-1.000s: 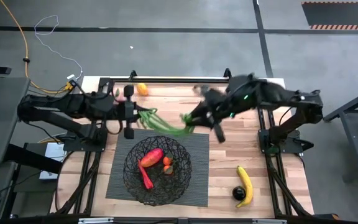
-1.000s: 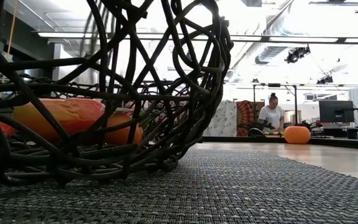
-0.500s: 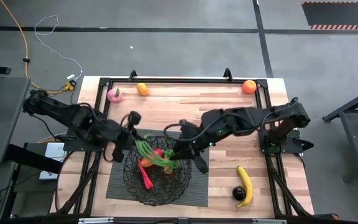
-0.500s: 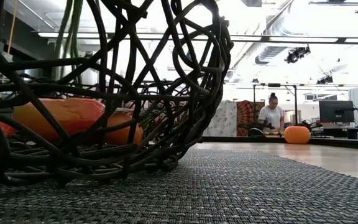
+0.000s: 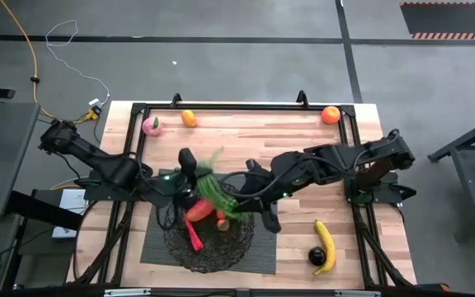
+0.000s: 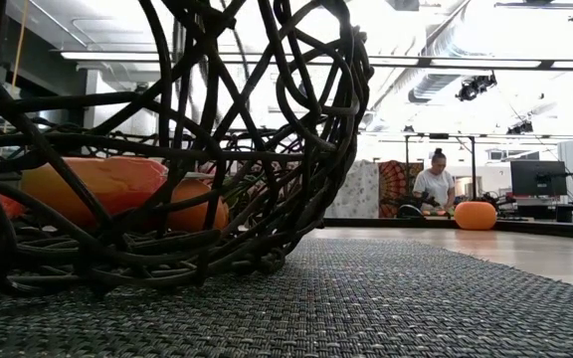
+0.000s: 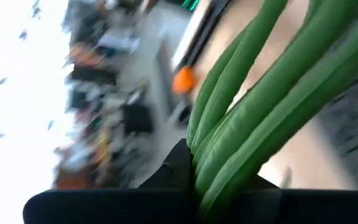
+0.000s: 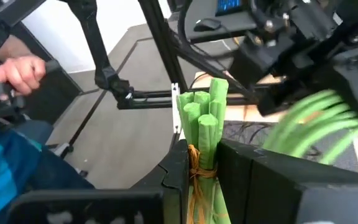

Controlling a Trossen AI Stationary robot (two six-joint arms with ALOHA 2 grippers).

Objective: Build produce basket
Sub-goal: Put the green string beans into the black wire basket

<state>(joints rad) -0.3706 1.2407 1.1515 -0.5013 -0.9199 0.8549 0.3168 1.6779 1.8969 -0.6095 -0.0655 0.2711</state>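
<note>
Both arms hold the green beans (image 5: pixel 214 191) over the basket (image 5: pixel 221 243).
The left fingers (image 5: pixel 190 180) and right fingers (image 5: pixel 242 205) are clenched on the bunch. The basket sits in the middle of the surface (image 5: pixel 303 140).

A grey concrete floor (image 5: pixel 246 58) surrounds the wooden bench (image 5: pixel 254 136), crossed by dark seam lines, with a yellow cable (image 5: pixel 27 49) and a thin white cable (image 5: pixel 68 37) trailing across it at the far left. In the low view, long ceiling light strips (image 6: pixel 466 62) and exposed ducting (image 6: pixel 446 80) run overhead. A person (image 6: pixel 434 187) sits at a far desk near a dark monitor (image 6: pixel 537 177).
</note>
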